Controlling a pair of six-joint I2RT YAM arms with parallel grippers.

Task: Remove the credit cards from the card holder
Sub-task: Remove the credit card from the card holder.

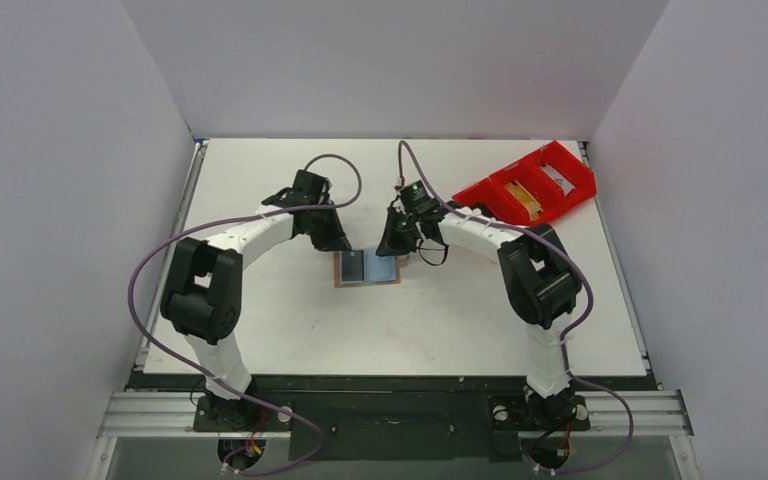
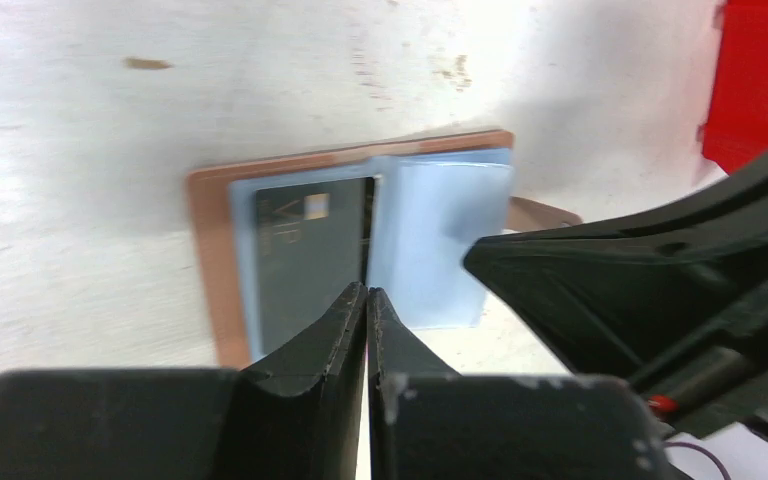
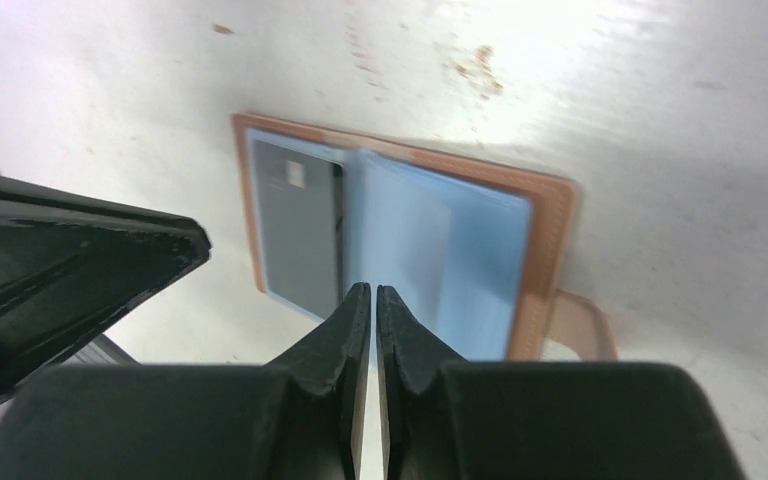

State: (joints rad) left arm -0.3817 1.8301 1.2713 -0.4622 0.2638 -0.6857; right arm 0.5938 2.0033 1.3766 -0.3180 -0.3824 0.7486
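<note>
The tan-brown card holder lies open and flat on the table, its pale blue inner faces up. A dark grey card sits in its left pocket, also seen in the right wrist view. The holder has a small tab on its right side. My left gripper is shut and empty, its tips over the back edge of the holder's left half. My right gripper is shut with nothing seen between its jaws, its tips over the blue sleeves.
A red compartment tray with small parts stands at the back right; its edge shows in the left wrist view. White walls enclose the table on three sides. The two grippers are close together over the holder.
</note>
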